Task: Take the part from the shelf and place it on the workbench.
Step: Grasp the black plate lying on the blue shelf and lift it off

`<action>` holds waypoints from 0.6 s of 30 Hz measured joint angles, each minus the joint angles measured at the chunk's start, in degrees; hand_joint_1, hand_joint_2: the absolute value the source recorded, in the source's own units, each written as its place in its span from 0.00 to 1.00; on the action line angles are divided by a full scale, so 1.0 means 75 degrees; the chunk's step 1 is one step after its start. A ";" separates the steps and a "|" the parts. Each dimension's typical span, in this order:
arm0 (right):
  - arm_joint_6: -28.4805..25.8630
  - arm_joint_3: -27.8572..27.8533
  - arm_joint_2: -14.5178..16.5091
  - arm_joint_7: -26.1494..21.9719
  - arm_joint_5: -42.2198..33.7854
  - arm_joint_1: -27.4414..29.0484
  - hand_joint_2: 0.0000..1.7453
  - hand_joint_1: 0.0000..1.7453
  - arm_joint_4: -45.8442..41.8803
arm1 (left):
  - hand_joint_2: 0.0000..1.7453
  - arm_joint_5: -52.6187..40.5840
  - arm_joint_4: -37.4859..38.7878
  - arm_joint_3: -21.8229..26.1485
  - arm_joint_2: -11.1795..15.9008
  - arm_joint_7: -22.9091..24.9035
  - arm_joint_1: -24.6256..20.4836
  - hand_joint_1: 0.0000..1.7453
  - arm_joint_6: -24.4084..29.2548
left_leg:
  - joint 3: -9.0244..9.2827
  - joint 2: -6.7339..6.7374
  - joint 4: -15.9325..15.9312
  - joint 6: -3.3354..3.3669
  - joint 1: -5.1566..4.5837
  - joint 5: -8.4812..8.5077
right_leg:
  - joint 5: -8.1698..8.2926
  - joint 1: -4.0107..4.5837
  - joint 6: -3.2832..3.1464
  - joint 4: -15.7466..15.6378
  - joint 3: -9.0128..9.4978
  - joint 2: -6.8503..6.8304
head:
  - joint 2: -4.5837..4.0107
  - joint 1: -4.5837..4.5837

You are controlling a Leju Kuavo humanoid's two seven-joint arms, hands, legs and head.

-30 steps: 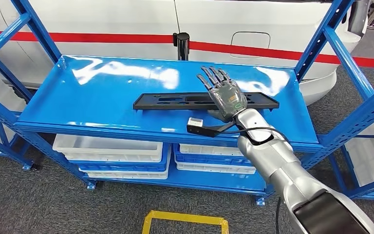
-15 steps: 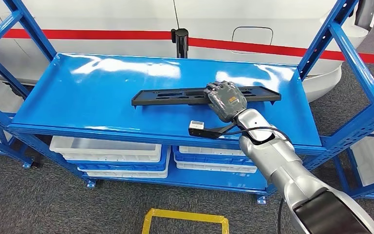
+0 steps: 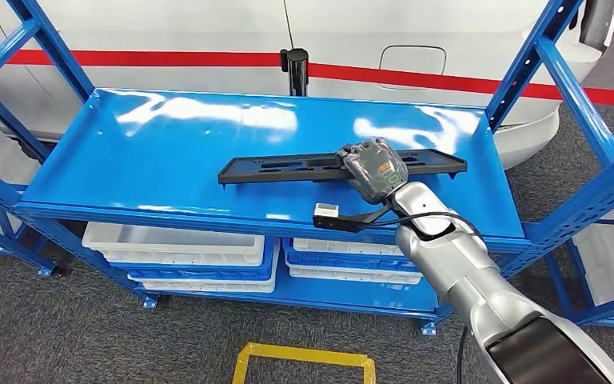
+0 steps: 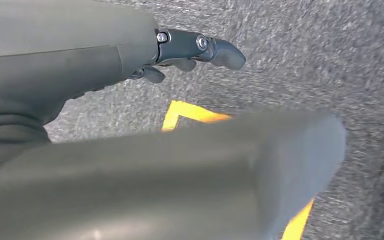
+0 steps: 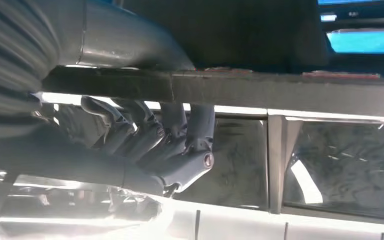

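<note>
A long black flat part (image 3: 280,166) with cut-outs lies lengthwise on the top deck of the blue shelf (image 3: 168,152). My right hand (image 3: 374,166) grips it right of its middle, with the fingers curled over its far edge. In the right wrist view the fingers (image 5: 180,145) wrap under the part's dark rim (image 5: 280,87) and the thumb lies on the other side. My left hand (image 4: 80,75) hangs over the grey floor, holding nothing, with its fingers (image 4: 200,45) stretched out apart from the thumb.
White bins (image 3: 176,244) sit on the lower shelf level. Blue uprights (image 3: 560,88) frame the shelf on both sides. A white car, a red barrier belt and a black post (image 3: 296,68) stand behind it. A yellow floor marking (image 3: 304,360) lies in front.
My right hand, spread open above the part a second ago, has come down and closed its fingers around it. The part has shifted slightly towards the front edge.
</note>
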 joint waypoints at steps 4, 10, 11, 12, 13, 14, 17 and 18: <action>-0.0453 -0.0008 -0.0190 -0.0229 -0.0251 0.0134 1.00 1.00 -0.0487 | 0.75 0.0017 -0.0007 0.0062 -0.0025 -0.1059 -0.0001 0.00 0.0756 | 0.0003 -0.0001 0.0001 -0.0002 -0.0002 0.0001 | 0.0000 -0.0001 0.0000 0.0001 0.0004 -0.0003 | 0.0000 0.0001; -0.0495 -0.0150 -0.0703 -0.0209 -0.0412 0.0408 1.00 1.00 -0.2127 | 1.00 0.0296 -0.0012 0.0406 -0.0050 -0.2044 -0.0002 0.00 0.1028 | 0.0002 -0.0001 0.0002 -0.0001 -0.0006 0.0000 | 0.0001 -0.0005 0.0001 0.0000 0.0006 -0.0004 | 0.0000 0.0001; -0.0445 -0.0182 -0.0757 -0.0190 -0.0417 0.0450 1.00 1.00 -0.2339 | 1.00 0.0326 -0.0013 0.0446 -0.0050 -0.2038 -0.0004 0.00 0.0937 | 0.0002 -0.0001 0.0002 -0.0001 -0.0006 0.0000 | 0.0001 -0.0005 0.0001 0.0000 0.0006 -0.0003 | 0.0000 0.0001; -0.0412 -0.0209 -0.0798 -0.0177 -0.0412 0.0491 1.00 1.00 -0.2511 | 1.00 0.0339 -0.0013 0.0482 -0.0050 -0.2016 -0.0007 0.00 0.0854 | 0.0003 -0.0001 0.0002 0.0000 -0.0005 0.0000 | 0.0001 -0.0005 0.0001 0.0000 0.0006 -0.0003 | 0.0000 0.0001; -0.0390 -0.0230 -0.0832 -0.0167 -0.0396 0.0531 1.00 1.00 -0.2661 | 1.00 0.0339 -0.0014 0.0510 -0.0050 -0.1974 -0.0010 0.00 0.0791 | 0.0004 -0.0001 0.0002 0.0000 -0.0005 0.0000 | 0.0001 -0.0005 0.0001 0.0000 0.0007 -0.0003 | 0.0000 0.0001; -0.0376 -0.0243 -0.0859 -0.0157 -0.0376 0.0569 1.00 1.00 -0.2790 | 1.00 0.0320 -0.0014 0.0530 -0.0050 -0.1913 -0.0012 0.00 0.0759 | 0.0005 -0.0001 0.0002 0.0000 -0.0005 0.0000 | 0.0001 -0.0004 0.0001 0.0000 0.0008 -0.0003 | 0.0000 0.0001; -0.0371 -0.0267 -0.0915 -0.0135 -0.0301 0.0685 1.00 1.00 -0.3074 | 1.00 0.0190 -0.0012 0.0543 -0.0050 -0.1606 -0.0015 0.00 0.0730 | 0.0014 -0.0001 0.0002 0.0000 -0.0004 0.0000 | 0.0001 -0.0004 0.0001 0.0000 0.0016 -0.0003 | 0.0000 0.0001; -0.0371 -0.0277 -0.0927 -0.0130 -0.0283 0.0723 1.00 1.00 -0.3138 | 1.00 0.0161 -0.0012 0.0543 -0.0050 -0.1493 -0.0016 0.00 0.0726 | 0.0018 -0.0001 0.0002 0.0000 -0.0003 0.0000 | 0.0001 -0.0003 0.0001 0.0000 0.0020 -0.0003 | 0.0000 0.0000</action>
